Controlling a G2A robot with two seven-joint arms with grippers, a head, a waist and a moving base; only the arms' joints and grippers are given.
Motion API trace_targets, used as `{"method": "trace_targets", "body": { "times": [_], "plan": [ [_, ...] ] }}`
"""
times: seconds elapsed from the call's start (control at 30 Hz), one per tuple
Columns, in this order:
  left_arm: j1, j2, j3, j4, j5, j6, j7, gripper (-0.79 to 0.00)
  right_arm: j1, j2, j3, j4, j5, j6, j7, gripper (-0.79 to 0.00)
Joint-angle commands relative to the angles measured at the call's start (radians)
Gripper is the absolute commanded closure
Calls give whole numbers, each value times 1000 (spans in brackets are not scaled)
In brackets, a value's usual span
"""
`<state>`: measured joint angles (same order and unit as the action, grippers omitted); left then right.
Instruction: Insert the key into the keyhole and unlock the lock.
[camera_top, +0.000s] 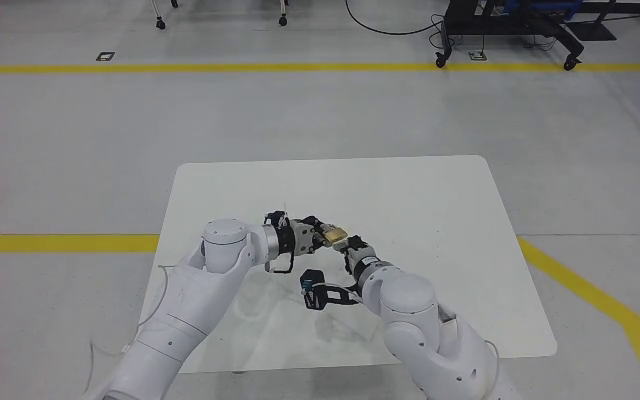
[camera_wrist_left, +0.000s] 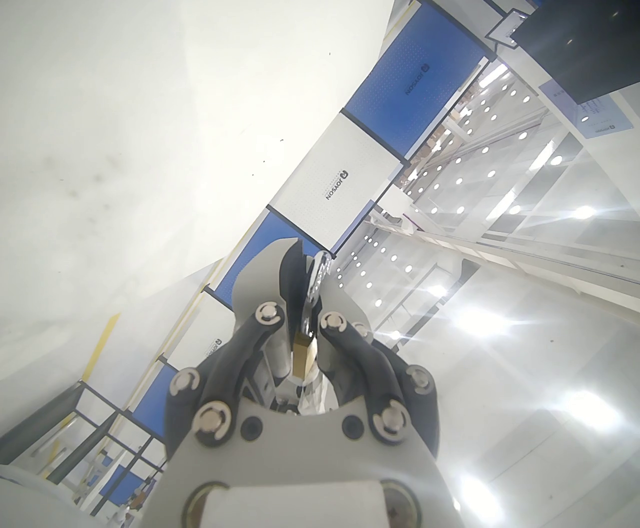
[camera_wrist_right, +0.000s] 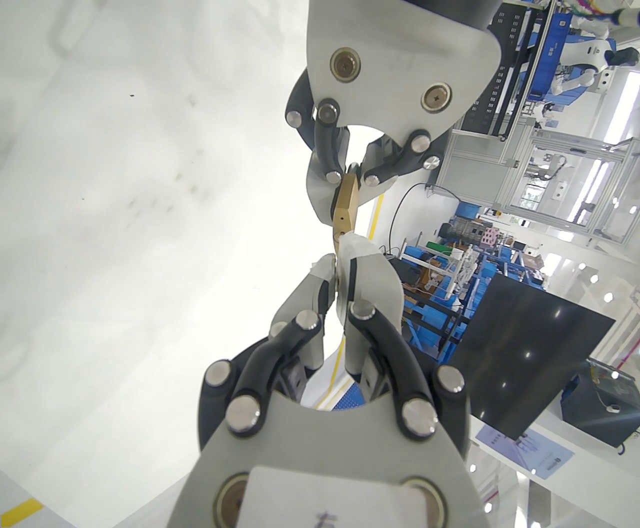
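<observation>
The lock (camera_wrist_right: 345, 202), a small brass block with flat faces and bevelled corners, is clamped between the closed fingers of the left gripper (camera_wrist_right: 336, 197) and juts out past their tips. In the right wrist view its free end is met by the key (camera_wrist_right: 342, 292), a silvery piece with a rounded head. The key is pinched by the pressed-together, tape-wrapped fingertips of the right gripper (camera_wrist_right: 340, 265). Key and lock touch end to end there, in one line between the two grippers. How far the blade is in cannot be told.

In the left wrist view the lock (camera_wrist_left: 300, 352) is seen edge-on as a narrow brass strip deep between the fingers of the left gripper (camera_wrist_left: 305, 270). A bright metal piece is seen at the fingertips, and whether it is shackle or key cannot be told.

In the top view the lock (camera_top: 338, 237) is seen as a small gold spot held above the white table (camera_top: 450, 200). The left gripper (camera_top: 318, 235) and right gripper (camera_top: 349, 246) are brought nose to nose there.
</observation>
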<state>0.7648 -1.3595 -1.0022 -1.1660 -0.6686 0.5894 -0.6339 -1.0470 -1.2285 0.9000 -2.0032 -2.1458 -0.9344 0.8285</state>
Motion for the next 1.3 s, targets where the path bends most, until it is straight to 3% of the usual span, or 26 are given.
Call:
{"method": "trace_targets", "body": {
  "times": [0.0, 0.4, 0.43, 0.5, 0.57, 0.83, 1.13, 1.27],
  "plan": [
    [2, 0, -1, -1, -6, 4, -2, 0, 2, -2, 0, 5, 2, 0, -3, 0],
    [10, 4, -12, -6, -17, 12, -14, 0, 12, -18, -9, 33, -12, -6, 6, 0],
    [11, 5, -14, -6, -16, 12, -12, 0, 13, -20, -8, 33, -8, -4, 4, -108],
    [14, 6, -17, -9, -17, 13, -11, 0, 12, -22, -4, 30, -6, -4, 5, -422],
    [16, 7, -20, -11, -17, 13, -10, 0, 9, -23, 1, 26, -4, -3, 4, -554],
    [25, 12, -41, -7, -29, 7, -10, 0, -13, -24, 35, -10, 9, -9, -7, -431],
    [44, 19, -68, 34, -58, -34, -52, 0, -69, -13, 138, -75, 73, -11, -104, -434],
    [45, 24, -71, 63, -38, -49, -66, 0, -113, 0, 210, -107, 91, -18, -165, -345]
  ]
}}
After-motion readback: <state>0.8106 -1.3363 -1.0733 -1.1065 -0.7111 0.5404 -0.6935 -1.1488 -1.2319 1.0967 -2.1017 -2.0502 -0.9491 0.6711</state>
